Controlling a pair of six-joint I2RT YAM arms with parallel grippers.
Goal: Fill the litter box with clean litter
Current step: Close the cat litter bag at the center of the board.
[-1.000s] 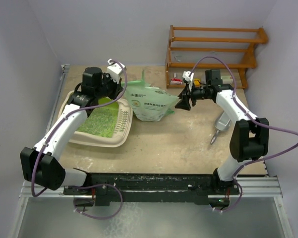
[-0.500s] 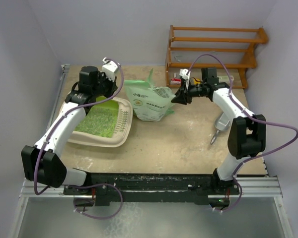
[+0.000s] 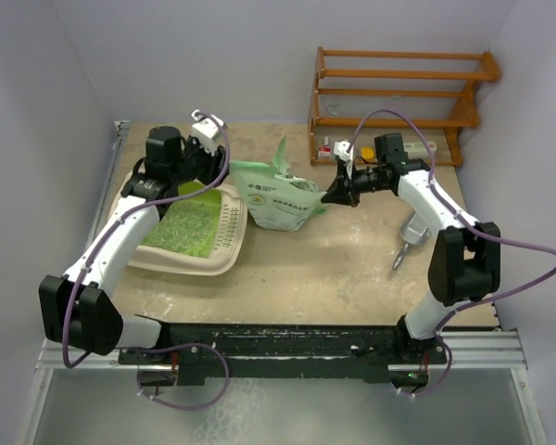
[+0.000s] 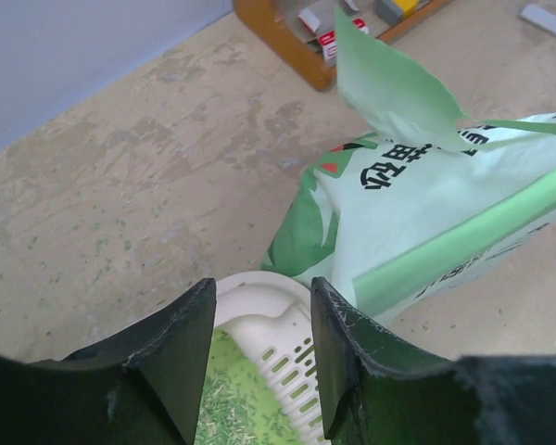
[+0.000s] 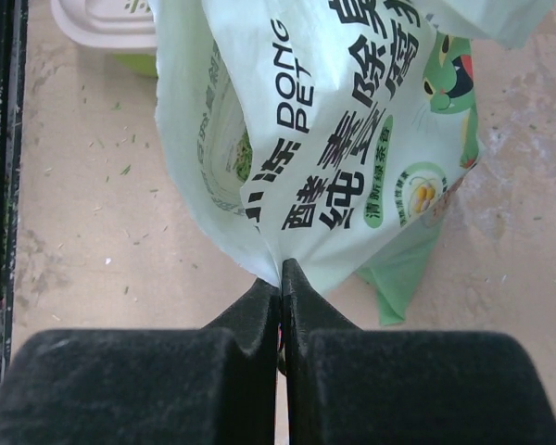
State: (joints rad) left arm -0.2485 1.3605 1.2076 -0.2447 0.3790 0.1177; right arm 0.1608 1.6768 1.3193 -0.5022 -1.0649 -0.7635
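The right gripper point(image 5: 280, 271) is pinched shut on the bag point(image 5: 352, 139). The left gripper point(image 4: 259, 301) hangs open, empty, over the box point(image 3: 190, 267), left on the worktop point(image 3: 334, 269), some litter point(image 3: 187, 227) inside. Tip the bag slowly, mouth over the box.

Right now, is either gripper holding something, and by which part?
The right gripper pinches the light green bag by a fold of plastic at its edge. The left gripper is open and holds nothing.
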